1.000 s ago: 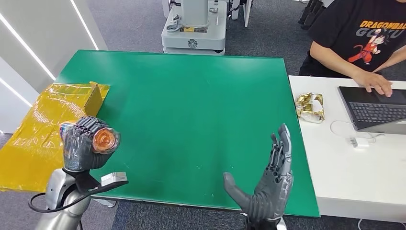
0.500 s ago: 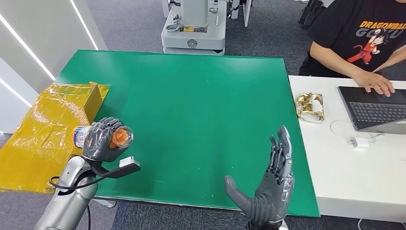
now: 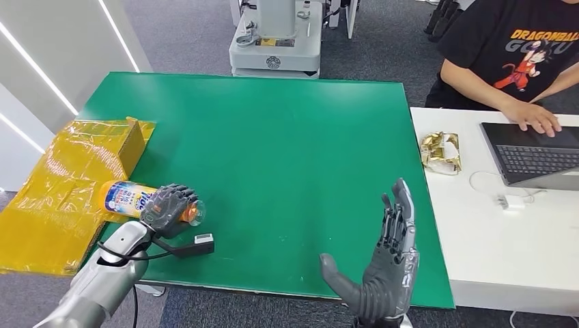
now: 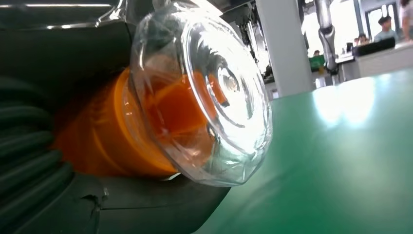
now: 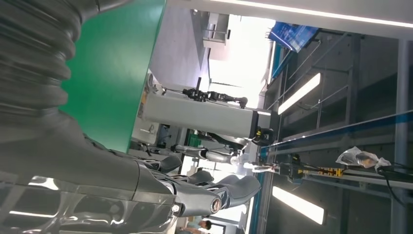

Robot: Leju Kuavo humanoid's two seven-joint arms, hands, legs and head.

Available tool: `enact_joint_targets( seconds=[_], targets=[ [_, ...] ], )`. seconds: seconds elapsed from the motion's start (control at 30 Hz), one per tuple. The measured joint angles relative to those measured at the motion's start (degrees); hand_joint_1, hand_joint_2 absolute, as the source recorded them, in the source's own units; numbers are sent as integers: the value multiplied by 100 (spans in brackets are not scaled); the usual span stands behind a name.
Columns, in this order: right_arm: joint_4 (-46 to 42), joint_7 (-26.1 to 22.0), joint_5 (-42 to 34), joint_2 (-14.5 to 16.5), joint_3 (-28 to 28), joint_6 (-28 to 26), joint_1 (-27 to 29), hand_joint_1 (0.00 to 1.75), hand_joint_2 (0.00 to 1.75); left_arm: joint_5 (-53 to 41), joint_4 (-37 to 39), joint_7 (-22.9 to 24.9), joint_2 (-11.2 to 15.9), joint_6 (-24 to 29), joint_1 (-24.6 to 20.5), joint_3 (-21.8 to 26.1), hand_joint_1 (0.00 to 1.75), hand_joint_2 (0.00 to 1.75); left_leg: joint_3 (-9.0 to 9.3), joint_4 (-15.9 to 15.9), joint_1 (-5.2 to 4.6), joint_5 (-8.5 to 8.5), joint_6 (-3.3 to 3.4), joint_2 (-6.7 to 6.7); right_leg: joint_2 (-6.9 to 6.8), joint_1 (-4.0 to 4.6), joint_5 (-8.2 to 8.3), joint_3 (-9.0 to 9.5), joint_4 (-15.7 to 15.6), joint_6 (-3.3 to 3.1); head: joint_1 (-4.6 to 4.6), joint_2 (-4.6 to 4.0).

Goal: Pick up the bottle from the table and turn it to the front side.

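The left hand [image 3: 169,207] has swung down and tipped the bottle [image 3: 133,199] onto its side since a second ago. Its fingers wrap the orange neck near the clear cap [image 4: 204,92], low over the green table's [image 3: 287,150] left edge, beside the yellow box [image 3: 65,178]. The right hand [image 3: 386,270] stands spread, holding nothing.
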Motion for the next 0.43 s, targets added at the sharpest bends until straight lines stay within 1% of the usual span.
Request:
enact_joint_targets(
  seconds=[0.27,0.43],
  targets=[
    [64,-17,-149,0,42,74,-66,0,175,-507,501,119,167,-164,-250,-273,175,175,11,-3,3,-2,-12,13,19,0,0,-1,9,-8,-1,0],
    [121,-14,-187,0,85,100,-143,0,175,-652,734,200,272,-242,-424,-368,175,175,15,-13,3,5,-23,5,8,0,-3,3,12,-15,-1,0]
  ],
)
